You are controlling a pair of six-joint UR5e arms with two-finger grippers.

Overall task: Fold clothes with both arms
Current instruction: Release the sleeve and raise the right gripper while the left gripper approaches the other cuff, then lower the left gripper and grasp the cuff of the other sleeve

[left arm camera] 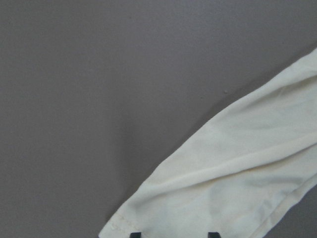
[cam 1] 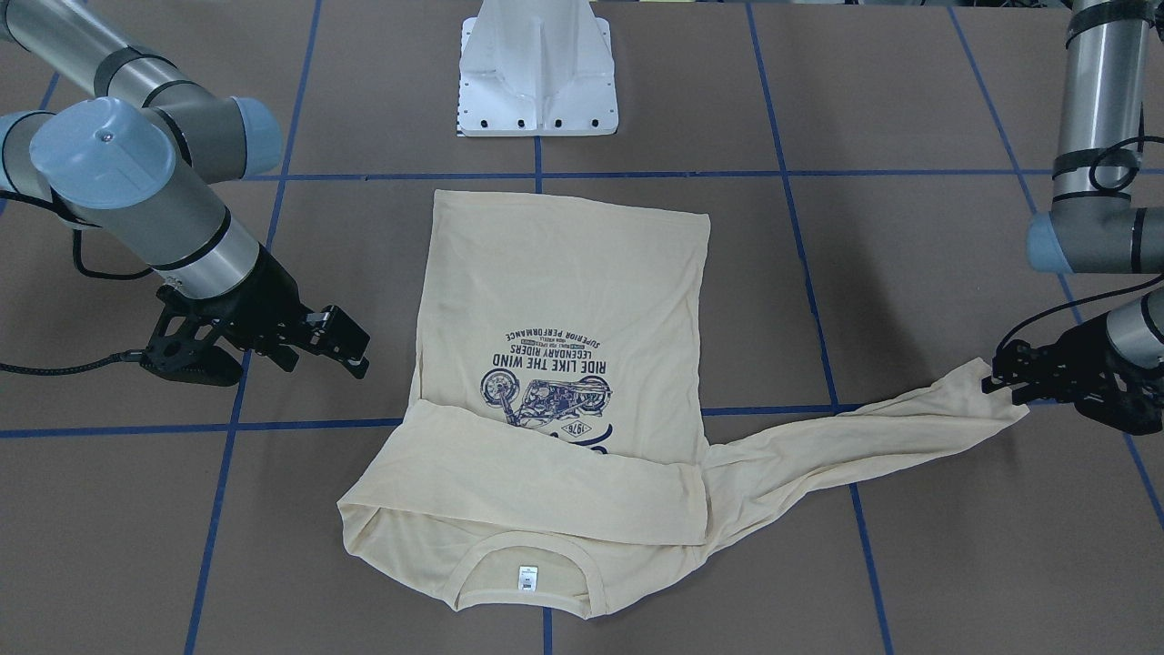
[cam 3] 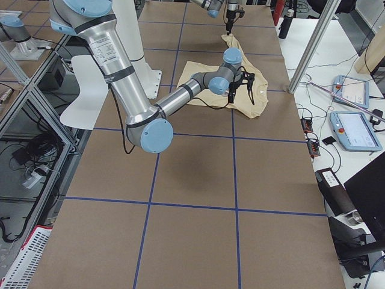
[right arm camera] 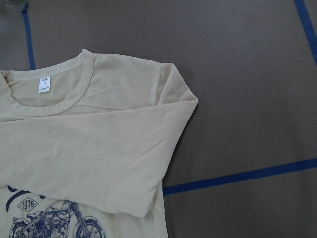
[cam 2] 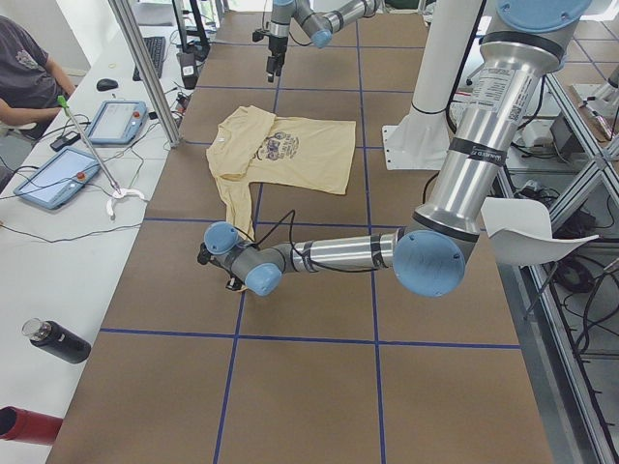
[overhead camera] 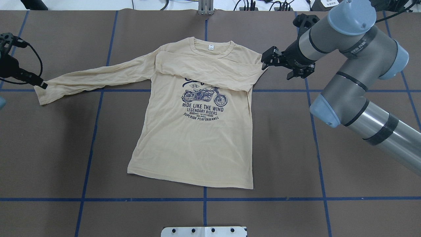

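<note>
**Counts.** You have one table (overhead camera: 49,148), brown and gridded with blue tape lines (overhead camera: 204,199). At it work two arms: the right arm (overhead camera: 348,85) and the left arm (cam 1: 1096,118). One shirt (overhead camera: 194,141) lies flat at the table's middle, print (overhead camera: 204,98) up, hem toward the white base (cam 1: 536,82) and collar toward the operators' side. It has two sleeves. The folded sleeve (overhead camera: 204,70) lies across the chest. The outstretched sleeve (overhead camera: 95,79) runs sideways to the robot's left.

There are two grippers. The right gripper (overhead camera: 267,61) has its jaws apart and holds nothing, just beside the folded shoulder. The left gripper (cam 1: 996,382) is at the cuff (overhead camera: 41,95). In the left wrist view its two fingertips (left arm camera: 213,235) stand apart, with cuff cloth showing between them, so the cloth is not pinched.

**Surroundings.** Beside the table in the exterior left view you see one person (cam 2: 29,72), two pendants (cam 2: 116,121) and one black bottle (cam 2: 56,340). In the exterior right view the right arm crosses in front of the shirt and covers part of it.

**Hidden or unclear.**
- The folded sleeve covers the top of the print, so only the "1976" badge and the lines below it read whole.
- The overhead view's edge cuts off the left gripper.
- The left wrist view shows only the very tips of the fingers.
- The right wrist view shows only cloth and table.
- The one neck label (overhead camera: 210,47) is too small for you to read.
</note>
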